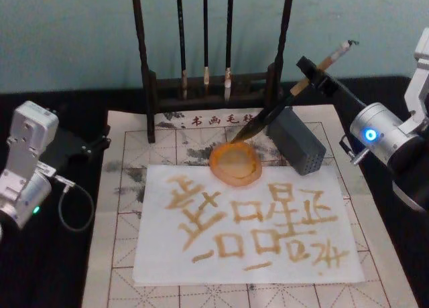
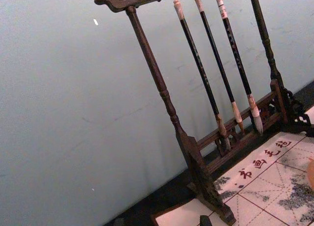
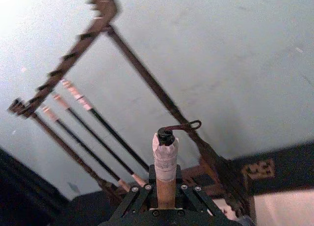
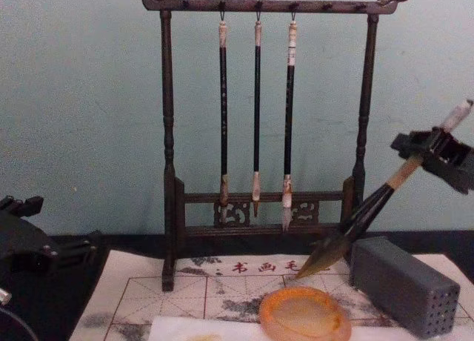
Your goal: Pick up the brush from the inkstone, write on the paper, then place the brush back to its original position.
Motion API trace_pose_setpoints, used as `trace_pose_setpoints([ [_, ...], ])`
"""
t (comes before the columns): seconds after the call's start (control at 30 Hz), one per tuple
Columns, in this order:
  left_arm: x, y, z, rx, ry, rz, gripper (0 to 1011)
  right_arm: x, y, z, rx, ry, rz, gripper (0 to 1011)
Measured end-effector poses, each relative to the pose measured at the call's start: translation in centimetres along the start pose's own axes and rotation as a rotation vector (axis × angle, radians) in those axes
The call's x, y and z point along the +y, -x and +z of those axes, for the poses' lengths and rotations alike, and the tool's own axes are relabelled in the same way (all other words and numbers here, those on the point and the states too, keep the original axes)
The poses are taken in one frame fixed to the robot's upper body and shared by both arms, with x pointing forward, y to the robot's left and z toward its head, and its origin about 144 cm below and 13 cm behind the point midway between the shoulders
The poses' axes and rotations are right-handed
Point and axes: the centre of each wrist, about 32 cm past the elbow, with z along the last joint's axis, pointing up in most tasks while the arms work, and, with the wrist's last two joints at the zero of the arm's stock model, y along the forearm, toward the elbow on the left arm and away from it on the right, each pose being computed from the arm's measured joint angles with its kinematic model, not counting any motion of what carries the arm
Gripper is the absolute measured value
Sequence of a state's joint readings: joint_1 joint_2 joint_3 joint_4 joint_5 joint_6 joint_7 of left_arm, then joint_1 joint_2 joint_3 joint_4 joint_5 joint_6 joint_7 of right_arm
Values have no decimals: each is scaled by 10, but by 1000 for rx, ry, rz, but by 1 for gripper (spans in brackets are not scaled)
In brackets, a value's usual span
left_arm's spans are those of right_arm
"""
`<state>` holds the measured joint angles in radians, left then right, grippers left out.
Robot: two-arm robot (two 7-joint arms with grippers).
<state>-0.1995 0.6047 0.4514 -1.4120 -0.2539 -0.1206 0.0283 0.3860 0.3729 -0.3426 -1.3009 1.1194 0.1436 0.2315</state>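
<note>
Return step, I'd say: paper [image 1: 248, 254] already lettered, right claw [image 1: 311, 72] clenched on the brush [image 1: 271, 114], tip just over the inkstone [image 1: 234, 166] far rim; next calls for a gentle lower, then release; left arm [image 1: 27, 167] parked.

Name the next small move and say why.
Probably lower the brush a little so it rests on the inkstone: the paper is covered in characters, and the right gripper holds the brush tilted, tip apparently just above the dish's far rim. Left gripper sits idle at left.
</note>
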Motion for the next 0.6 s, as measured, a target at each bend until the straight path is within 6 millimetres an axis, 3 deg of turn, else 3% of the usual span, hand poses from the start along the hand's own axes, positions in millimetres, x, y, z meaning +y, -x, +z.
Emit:
trace_pose_setpoints([
  [0.6, 0, 0, 0, 0, 0, 0, 1001, -13, 9, 8, -352, 6, 193, 181],
])
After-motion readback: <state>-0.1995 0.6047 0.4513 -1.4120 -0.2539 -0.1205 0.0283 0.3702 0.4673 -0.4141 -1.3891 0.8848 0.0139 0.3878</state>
